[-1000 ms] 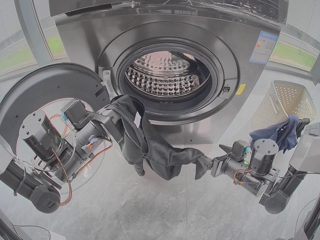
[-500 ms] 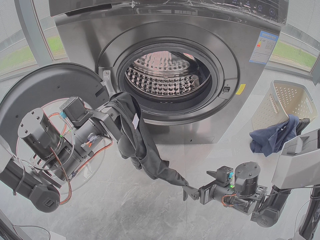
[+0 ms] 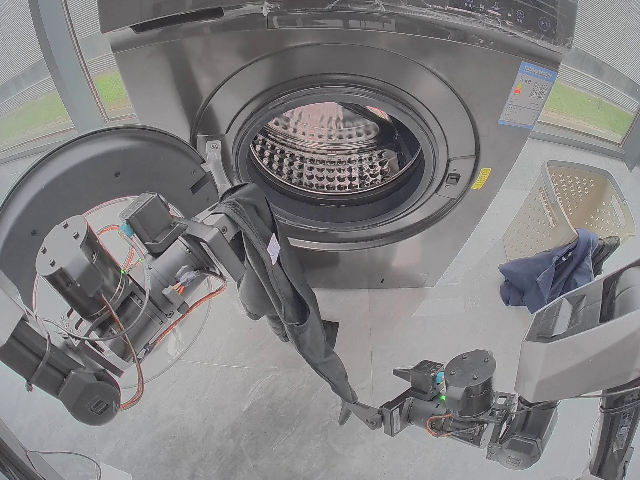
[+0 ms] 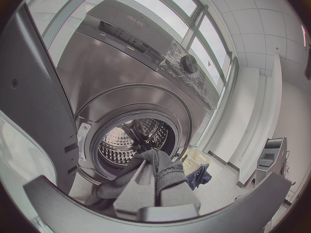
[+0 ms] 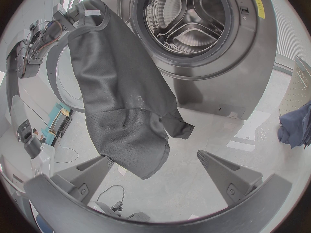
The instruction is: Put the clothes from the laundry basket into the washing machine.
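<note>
A black garment (image 3: 287,288) hangs from my left gripper (image 3: 227,218), which is shut on its collar edge just left of the washing machine's open drum (image 3: 333,148). In the left wrist view, fabric (image 4: 162,169) is pinched between the fingers of the left gripper (image 4: 157,175). My right gripper (image 3: 353,411) is low and near, at the garment's bottom tip. The right gripper (image 5: 153,156) has its fingers spread wide, and the black garment's (image 5: 120,91) hem hangs loose in front of them. A blue garment (image 3: 550,271) drapes over the laundry basket (image 3: 573,201).
The round machine door (image 3: 100,168) stands swung open on the left, right behind my left arm. The basket lies tipped on the floor to the right of the machine. Bare grey floor (image 3: 253,421) spreads below the garment.
My right gripper has drawn back from the machine, nearer and lower, and the garment's lower end went with it, so the cloth hangs longer. The left gripper has barely shifted.
</note>
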You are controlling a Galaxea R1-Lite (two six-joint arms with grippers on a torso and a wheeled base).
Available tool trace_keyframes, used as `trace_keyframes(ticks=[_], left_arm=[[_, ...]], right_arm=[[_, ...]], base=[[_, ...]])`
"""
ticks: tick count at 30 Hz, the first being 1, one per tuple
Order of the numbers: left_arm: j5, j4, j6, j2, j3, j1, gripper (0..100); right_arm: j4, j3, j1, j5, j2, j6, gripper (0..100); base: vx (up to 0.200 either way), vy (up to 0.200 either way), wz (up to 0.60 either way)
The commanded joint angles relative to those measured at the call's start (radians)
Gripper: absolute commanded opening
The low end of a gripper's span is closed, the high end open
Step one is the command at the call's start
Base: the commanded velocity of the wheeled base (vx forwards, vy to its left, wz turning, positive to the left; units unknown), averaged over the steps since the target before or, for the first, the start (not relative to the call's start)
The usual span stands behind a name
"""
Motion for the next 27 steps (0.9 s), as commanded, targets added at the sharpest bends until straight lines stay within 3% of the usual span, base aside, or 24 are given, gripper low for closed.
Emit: trace_keyframes(ticks=[1,10,16,17,20,27], left_arm=[[0.000,0.000,0.001,0.000,0.000,0.000,0],[0.002,0.000,0.003,0.000,0.001,-0.005,0],[0.002,0.000,0.003,-0.002,0.000,-0.011,0],[0.002,0.000,0.004,-0.002,0.001,-0.012,0],[0.002,0.000,0.004,-0.002,0.001,-0.012,0],[0.003,0.000,0.004,0.000,0.001,-0.012,0]], right_arm=[[-0.003,-0.007,0.005,-0.001,0.024,-0.003,100],[-0.006,-0.066,0.010,0.001,-0.003,-0.009,100],[-0.041,-0.154,0.037,0.001,0.009,-0.018,100],[-0.040,-0.235,0.057,0.004,0.017,-0.022,100],[-0.038,-0.304,0.079,0.007,0.021,-0.022,100],[-0.041,-0.344,0.128,0.022,0.018,-0.024,100]], base=[[0.000,0.000,0.00],[0.000,0.000,0.00],[0.000,0.000,0.00],[0.000,0.000,0.00],[0.000,0.000,0.00],[0.000,0.000,0.00]])
